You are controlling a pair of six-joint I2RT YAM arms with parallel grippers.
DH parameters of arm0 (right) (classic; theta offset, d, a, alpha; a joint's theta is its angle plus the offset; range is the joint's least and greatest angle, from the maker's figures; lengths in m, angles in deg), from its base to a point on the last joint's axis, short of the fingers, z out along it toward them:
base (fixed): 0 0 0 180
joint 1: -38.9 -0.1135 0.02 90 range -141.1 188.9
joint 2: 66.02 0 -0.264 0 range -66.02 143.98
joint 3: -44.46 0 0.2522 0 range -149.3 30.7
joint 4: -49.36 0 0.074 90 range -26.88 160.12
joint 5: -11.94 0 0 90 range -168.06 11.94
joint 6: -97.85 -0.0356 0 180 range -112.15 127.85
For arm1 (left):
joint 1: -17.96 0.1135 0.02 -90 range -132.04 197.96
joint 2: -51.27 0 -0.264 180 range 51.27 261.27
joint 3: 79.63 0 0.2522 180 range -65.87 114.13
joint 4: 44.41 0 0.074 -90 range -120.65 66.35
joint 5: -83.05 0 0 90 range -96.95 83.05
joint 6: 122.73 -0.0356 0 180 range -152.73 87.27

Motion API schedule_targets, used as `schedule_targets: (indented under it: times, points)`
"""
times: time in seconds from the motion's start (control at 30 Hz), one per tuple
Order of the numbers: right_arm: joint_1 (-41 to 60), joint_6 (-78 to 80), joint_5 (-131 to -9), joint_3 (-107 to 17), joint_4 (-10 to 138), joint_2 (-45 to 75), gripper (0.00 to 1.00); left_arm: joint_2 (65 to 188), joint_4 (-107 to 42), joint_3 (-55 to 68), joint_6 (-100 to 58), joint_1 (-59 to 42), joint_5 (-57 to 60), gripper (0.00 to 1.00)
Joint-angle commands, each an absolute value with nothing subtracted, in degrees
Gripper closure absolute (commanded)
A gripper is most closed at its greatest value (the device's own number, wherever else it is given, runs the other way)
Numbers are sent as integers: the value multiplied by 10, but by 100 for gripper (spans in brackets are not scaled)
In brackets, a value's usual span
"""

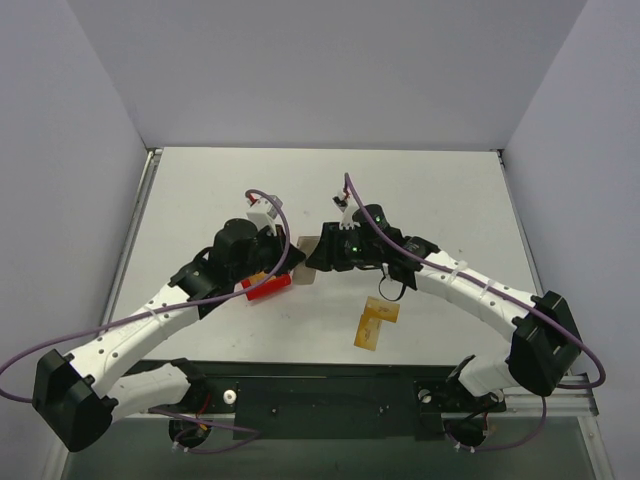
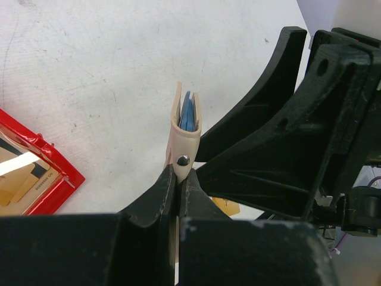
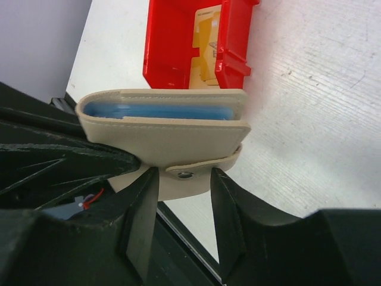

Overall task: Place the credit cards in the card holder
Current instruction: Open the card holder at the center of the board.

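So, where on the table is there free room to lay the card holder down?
Bare: the far half of the table, from the card holder to the back edge. Crowded: the middle and near side, with the red bin, the credit cards, the left arm and the right arm.

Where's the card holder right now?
The card holder is mid-table in the top view, clamped in the left end effector just right of the red bin; the right end effector straddles its snap tab.

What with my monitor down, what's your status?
Left tool shut on beige folding wallet. Right tool open, straddling its snap tab. Orange-yellow cards not in: two on table, more in red plastic bin.
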State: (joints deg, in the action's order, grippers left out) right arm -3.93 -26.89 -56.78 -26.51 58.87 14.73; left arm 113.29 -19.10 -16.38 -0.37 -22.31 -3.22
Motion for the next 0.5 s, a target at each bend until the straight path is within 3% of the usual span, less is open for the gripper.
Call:
schedule_targets:
  times: [0.0, 0.47]
  points:
    - [-36, -268, -674, -287, 624, 149, 67, 1094, -264, -157, 17, -228, 25, 100]
    - [-35, -252, -860, -306, 754, 128, 76, 1085, -223, -155, 0, -227, -30, 100]
